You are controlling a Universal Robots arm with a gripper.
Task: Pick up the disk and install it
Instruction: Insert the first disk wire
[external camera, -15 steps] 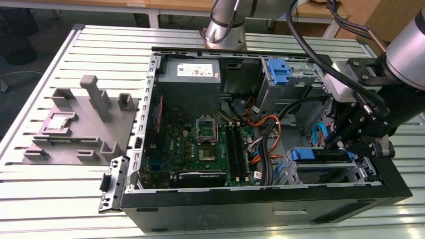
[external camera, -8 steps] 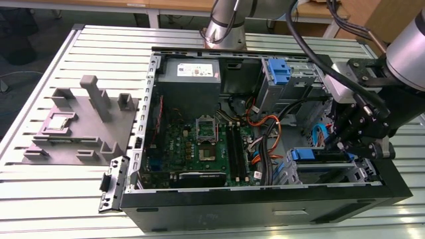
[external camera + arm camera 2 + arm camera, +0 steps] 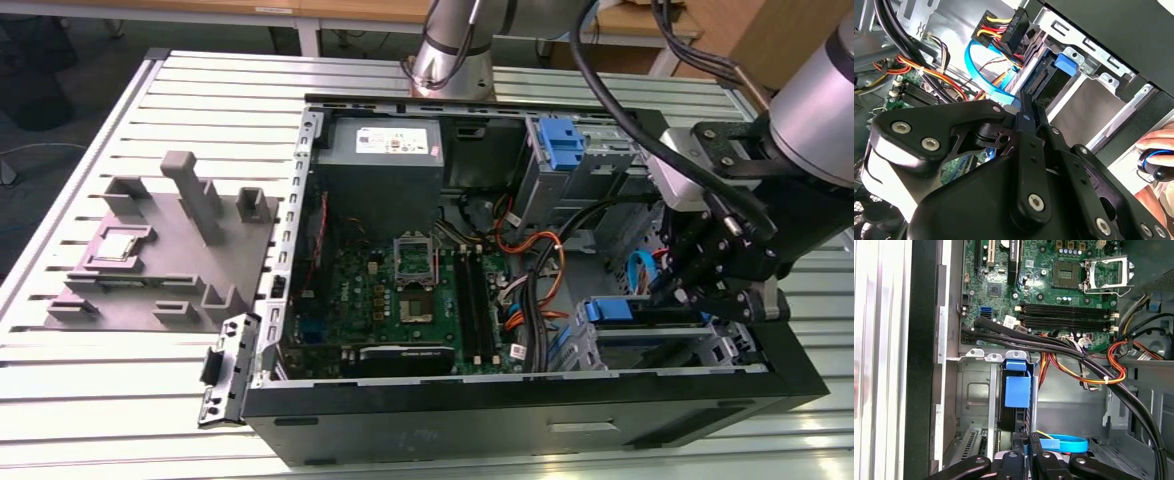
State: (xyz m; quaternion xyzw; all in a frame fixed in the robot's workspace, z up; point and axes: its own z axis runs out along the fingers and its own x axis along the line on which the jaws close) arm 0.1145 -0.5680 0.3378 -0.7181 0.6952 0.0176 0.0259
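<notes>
The disk (image 3: 618,311) stands on edge in the drive cage (image 3: 667,350) at the case's near corner, on the exterior view's right, with its blue bracket up. My gripper (image 3: 694,296) hangs right over it. In the first wrist view the blue bracket and dark body of the disk (image 3: 1017,392) sit in the bay slot, and my gripper (image 3: 1027,442) has its fingers drawn together on the disk's near end. In the second wrist view the fingers (image 3: 1026,117) meet at the disk (image 3: 1051,82), next to its connector edge.
The open computer case (image 3: 534,400) holds the motherboard (image 3: 400,290), a grey power supply (image 3: 380,145), a second blue bracket (image 3: 561,140) in the far cage, and loose cables (image 3: 1089,365) beside the bay. A grey fixture (image 3: 160,250) sits on the exterior view's left. A hand (image 3: 1154,147) is near the case.
</notes>
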